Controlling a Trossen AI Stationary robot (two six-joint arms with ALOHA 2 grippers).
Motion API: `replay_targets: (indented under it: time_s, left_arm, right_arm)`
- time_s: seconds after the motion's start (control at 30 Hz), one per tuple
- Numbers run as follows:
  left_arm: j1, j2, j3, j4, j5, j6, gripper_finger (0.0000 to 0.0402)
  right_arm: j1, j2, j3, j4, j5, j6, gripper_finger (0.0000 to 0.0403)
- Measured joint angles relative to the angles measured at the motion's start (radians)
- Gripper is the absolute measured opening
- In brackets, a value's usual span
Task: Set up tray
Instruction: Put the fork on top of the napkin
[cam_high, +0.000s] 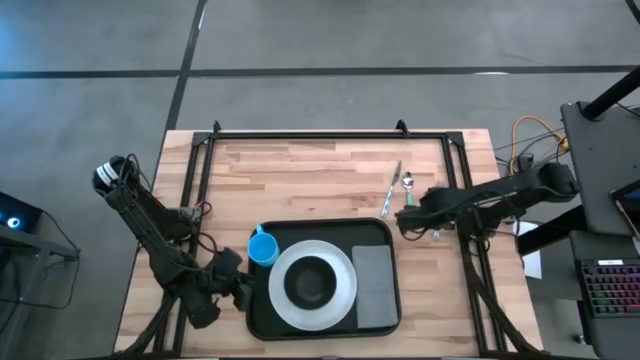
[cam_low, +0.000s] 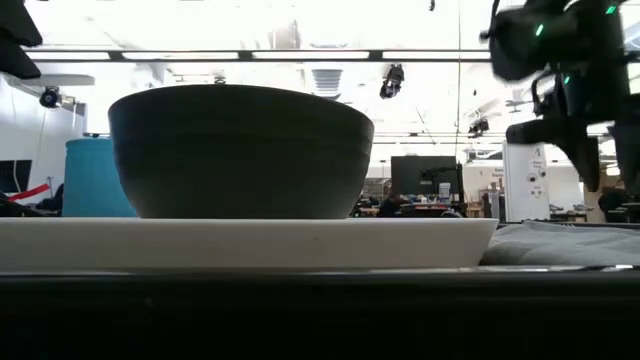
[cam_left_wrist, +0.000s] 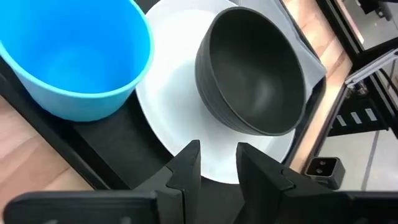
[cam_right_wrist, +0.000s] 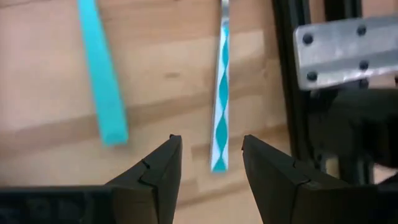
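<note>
the tray (cam_high: 262, 322) lies on the near middle part of the wooden table (cam_high: 300, 180), its long side running left to right. on it sit a white plate (cam_high: 344, 298) with a dark bowl (cam_high: 311, 282) in its middle, a flat grey napkin (cam_high: 373, 286) just right of the plate, and a blue cup (cam_high: 263, 247) in the tray's far left corner, touching or almost touching the plate's rim.

the left arm comes in from the table's left edge, runs diagonally toward the near side, and bends so that its wrist points right at the tray. the left pincer (cam_high: 243, 291) hovers well above the tray's left rim, just near of the cup. in the left wrist view its two dark fingers (cam_left_wrist: 186, 167) stand a little apart with only a narrow gap, over the plate's edge, and nothing is between them; the bowl and cup are ahead of them.

the right arm reaches in from the right side, stretched nearly level and pointing left. the right pincer (cam_high: 404, 222) hovers over bare wood just beyond the tray's far right corner, beside two pieces of cutlery (cam_high: 398, 186) that lie side by side on the table. in the right wrist view its fingers (cam_right_wrist: 160, 168) are spread moderately wide and empty, with a striped teal-and-white handle (cam_right_wrist: 220, 99) lined up with the gap and a plain teal handle (cam_right_wrist: 101, 74) off to one side.

in the low view the bowl on the plate fills the frame, the napkin lies at the right, and a dark arm hangs above it.
</note>
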Motion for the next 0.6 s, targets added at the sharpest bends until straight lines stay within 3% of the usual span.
replay_targets:
  time_s: [0.3,0.6]
  left_arm:
    - [0.030,0.000,-0.010,-0.016,-0.003,-0.005,0.0084]
    - [0.071,0.000,-0.010,-0.049,-0.002,-0.006,0.0084]
  right_arm:
    - [-0.242,0.104,-0.047,0.050,0.013,-0.301,0.0161]
    - [-0.439,0.106,-0.072,0.118,0.021,-0.454,0.0138]
